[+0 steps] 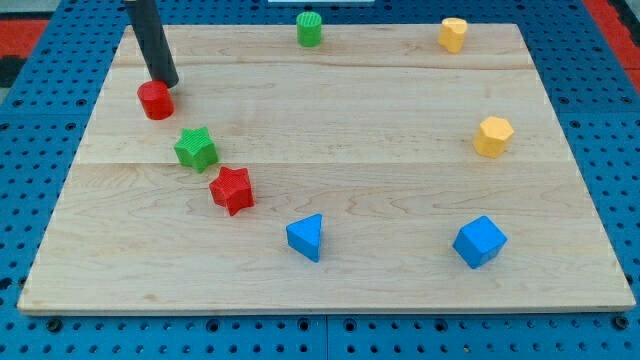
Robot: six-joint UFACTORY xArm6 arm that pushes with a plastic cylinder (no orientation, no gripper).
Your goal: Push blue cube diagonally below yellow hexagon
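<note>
My tip (pixel 168 84) rests just behind the red cylinder (pixel 155 100) at the tabletop's (pixel 350 120) upper left (no hand fitted, so no grip state). The blue cube (pixel 480 241) sits lower right, below the yellow hexagon (pixel 493 136), well apart from my tip.

The rod (pixel 150 40) is cut off by the view's top.

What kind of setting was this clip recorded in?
Most likely a robotics lab bench: a wooden board lies on a blue perforated base, small coloured blocks such as the blue cube are scattered, and my tip touches the red cylinder.
</note>
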